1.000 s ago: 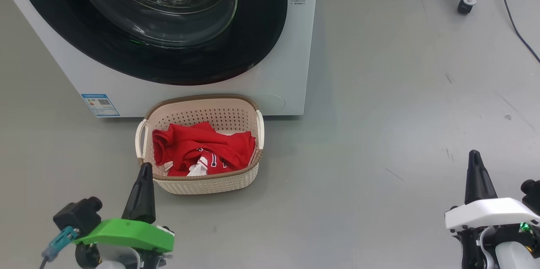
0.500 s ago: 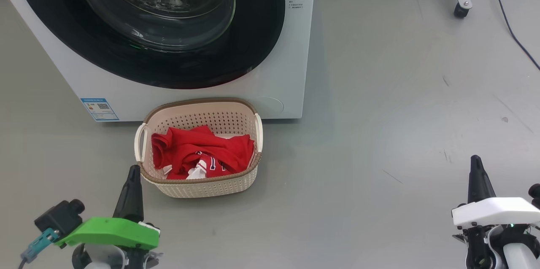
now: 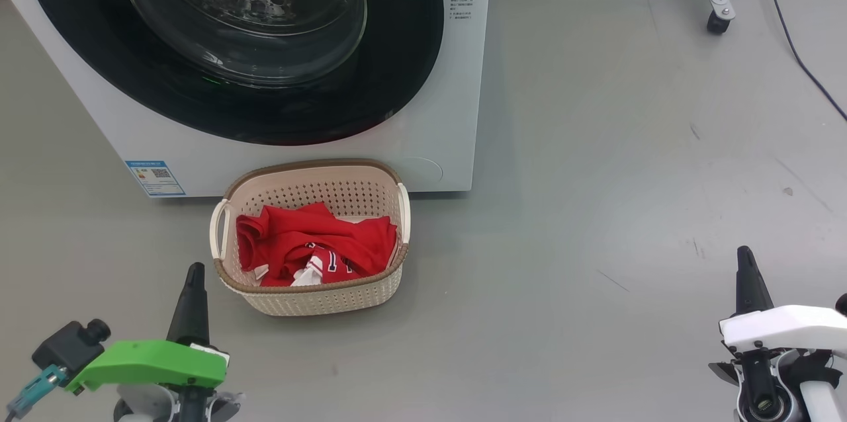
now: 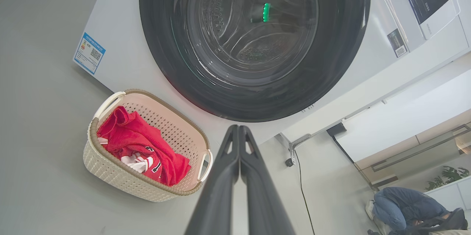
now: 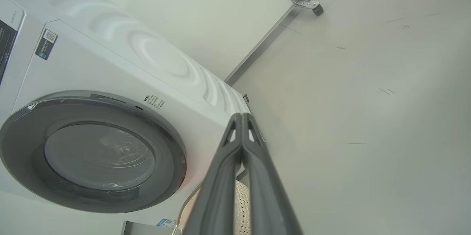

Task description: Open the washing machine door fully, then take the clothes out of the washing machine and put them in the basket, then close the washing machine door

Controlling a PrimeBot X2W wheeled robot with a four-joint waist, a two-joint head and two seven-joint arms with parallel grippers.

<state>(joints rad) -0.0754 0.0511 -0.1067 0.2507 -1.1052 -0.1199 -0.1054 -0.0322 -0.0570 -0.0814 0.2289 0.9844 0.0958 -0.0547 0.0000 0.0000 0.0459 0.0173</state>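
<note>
The white washing machine (image 3: 443,118) (image 4: 121,58) (image 5: 110,62) stands at the upper left with its black-rimmed round door (image 3: 99,71) (image 4: 346,43) (image 5: 22,154) flush against the front, closed. Just in front of it the cream basket (image 3: 317,299) (image 4: 110,176) sits on the floor, holding the red clothes (image 3: 298,240) (image 4: 125,135). My left gripper (image 3: 194,273) (image 4: 239,128) is shut and empty, low and left of the basket. Far off at the lower right, my right gripper (image 3: 744,256) (image 5: 241,116) is shut and empty too.
Grey floor stretches to the right of the machine. A metal frame leg with a caster (image 3: 716,22) and a dark cable (image 3: 794,51) lie at the upper right. A person (image 4: 404,209) crouches in the far corner of the left wrist view.
Both grippers sit lower in the head view than a second ago, the left one also further left, off the basket's rim. Machine and basket drifted down slightly, so the camera moved too.
</note>
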